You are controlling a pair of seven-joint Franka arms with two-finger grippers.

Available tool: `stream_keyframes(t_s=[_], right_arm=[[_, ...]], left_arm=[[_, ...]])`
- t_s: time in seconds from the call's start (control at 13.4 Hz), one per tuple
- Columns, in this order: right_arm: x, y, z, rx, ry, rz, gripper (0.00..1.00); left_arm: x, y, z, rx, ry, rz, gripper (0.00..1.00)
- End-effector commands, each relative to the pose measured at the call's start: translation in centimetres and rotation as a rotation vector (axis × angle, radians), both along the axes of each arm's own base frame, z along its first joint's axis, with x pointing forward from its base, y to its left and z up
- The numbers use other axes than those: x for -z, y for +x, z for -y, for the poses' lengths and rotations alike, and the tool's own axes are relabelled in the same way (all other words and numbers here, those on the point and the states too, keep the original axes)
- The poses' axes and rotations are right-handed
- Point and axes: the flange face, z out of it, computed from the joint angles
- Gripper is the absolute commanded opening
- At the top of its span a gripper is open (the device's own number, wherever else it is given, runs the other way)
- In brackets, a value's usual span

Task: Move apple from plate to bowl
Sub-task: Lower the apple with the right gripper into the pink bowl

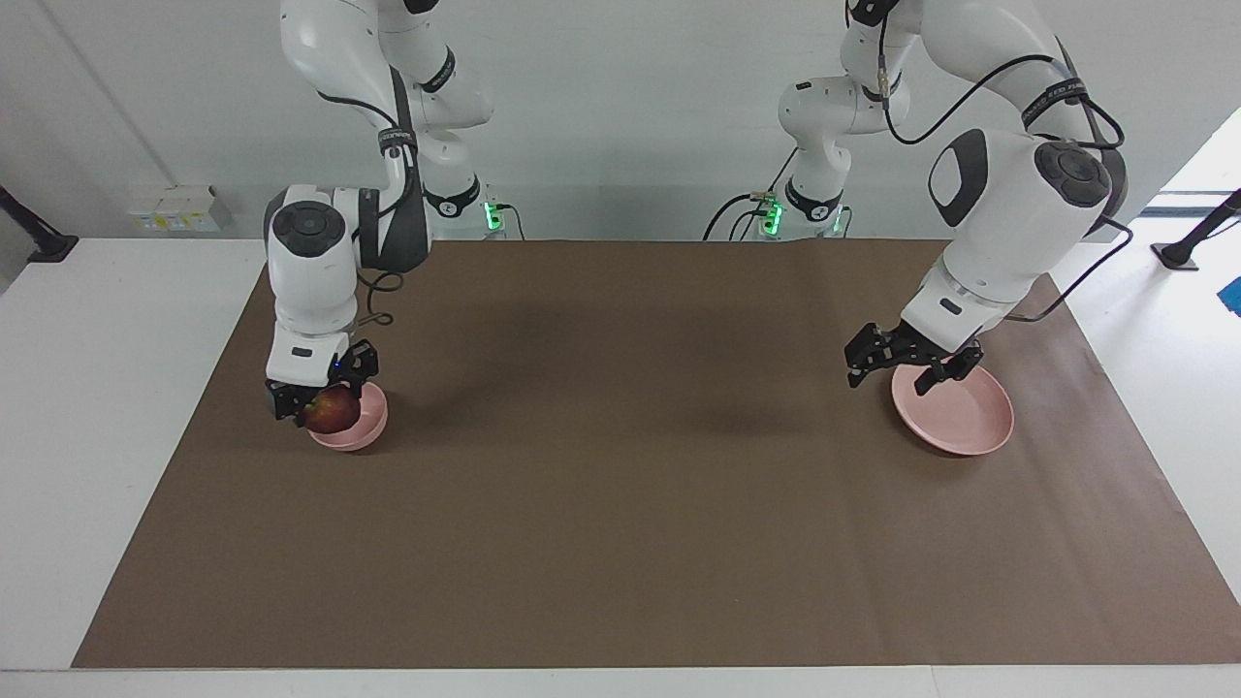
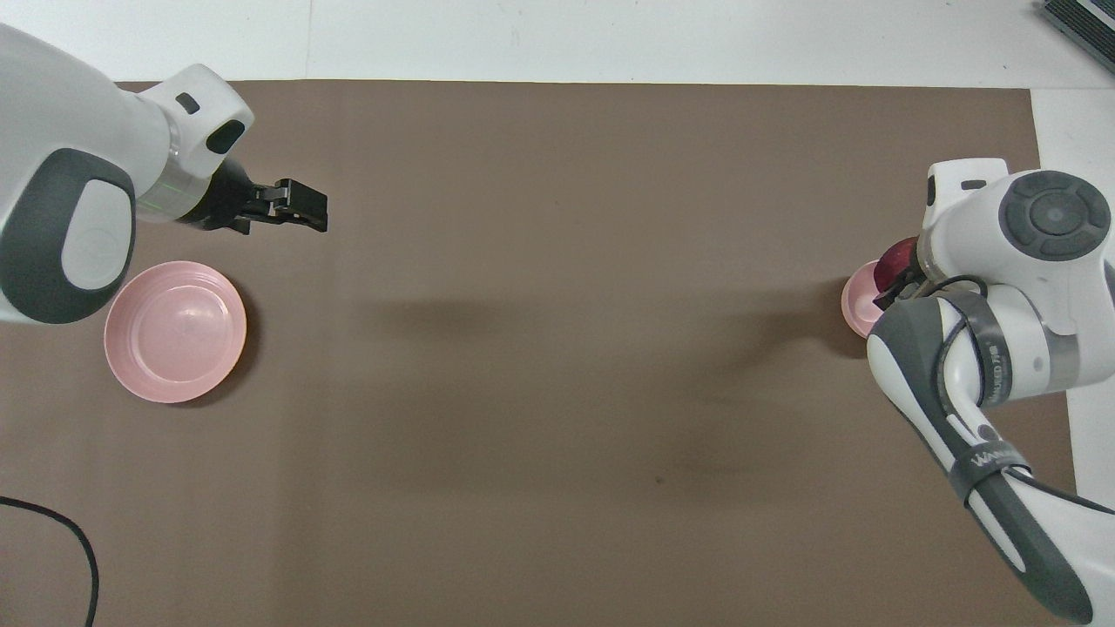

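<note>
Right arm bent straight down, right hand (image 1: pixel 323 402) clamped on the apple (image 1: pixel 330 411), low over the bowl (image 1: pixel 361 427). Left arm angled down, left hand (image 1: pixel 906 361) spread, empty, high up beside the plate (image 1: pixel 970 427).

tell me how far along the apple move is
Done: the plate is bare, the apple off it. In hand: the right gripper holds the apple low at the bowl, not yet released. The left gripper is moving, open, beside the plate. Left: let go and withdraw.
</note>
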Motion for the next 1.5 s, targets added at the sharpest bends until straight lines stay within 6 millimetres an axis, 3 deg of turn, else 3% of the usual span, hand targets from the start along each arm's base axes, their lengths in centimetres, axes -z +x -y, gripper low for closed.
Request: stream_keyframes(t_s=[0.0, 0.07, 0.22, 0.67, 1.2, 1.42], right_arm=[[0.7, 0.4, -0.3, 0.012, -0.019, 0.017, 0.00], [1.2, 0.4, -0.4, 0.013, -0.019, 0.010, 0.00], [2.3, 0.6, -0.4, 0.015, -0.017, 0.005, 0.00], [4.4, 0.7, -0.6, 0.031, -0.010, 0.000, 0.00], [5.1, 0.2, -0.7, 0.056, -0.012, -0.036, 0.00], [5.0, -0.2, -0.5, 0.063, -0.015, -0.065, 0.00]], left_arm=[[-1.8, -1.4, -1.7, 0.114, 0.081, -0.005, 1.00], [-2.9, -1.7, -3.3, 0.129, 0.086, -0.007, 1.00], [-5.1, -3.9, -4.4, 0.064, 0.099, -0.036, 1.00], [-8.1, -7.7, -4.8, -0.016, 0.130, -0.009, 1.00], [-9.0, -7.6, -5.1, -0.030, 0.117, -0.008, 1.00], [-9.0, -7.6, -6.4, -0.055, 0.118, -0.014, 1.00]])
